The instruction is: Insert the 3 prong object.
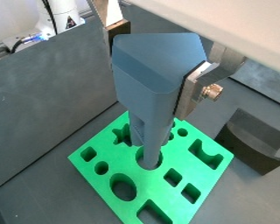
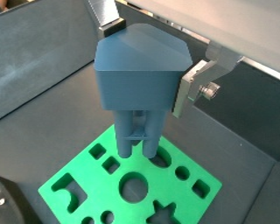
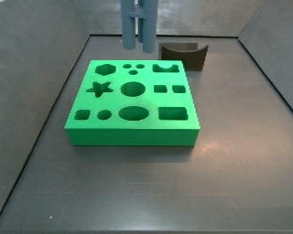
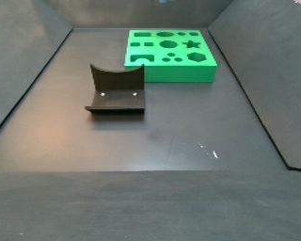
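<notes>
The 3 prong object (image 1: pixel 152 83) is a tall blue-grey piece with straight prongs pointing down. My gripper (image 1: pixel 154 59) is shut on its wide upper part, one silver finger (image 1: pixel 196 84) on each side; this shows in both wrist views, and the gripper (image 2: pixel 152 57) holds it upright. The prongs (image 3: pixel 139 27) hang a little above the far part of the green block (image 3: pixel 131 96), near its three small round holes (image 3: pixel 133 69). In that side view the gripper itself is out of frame. The green block (image 4: pixel 172 52) also shows in a side view without the piece.
The dark fixture (image 3: pixel 183 55) stands on the floor just beyond the green block's far right corner; it also shows in a side view (image 4: pixel 116 89) and in a wrist view (image 1: pixel 254 140). Grey walls enclose the dark floor (image 3: pixel 124 183).
</notes>
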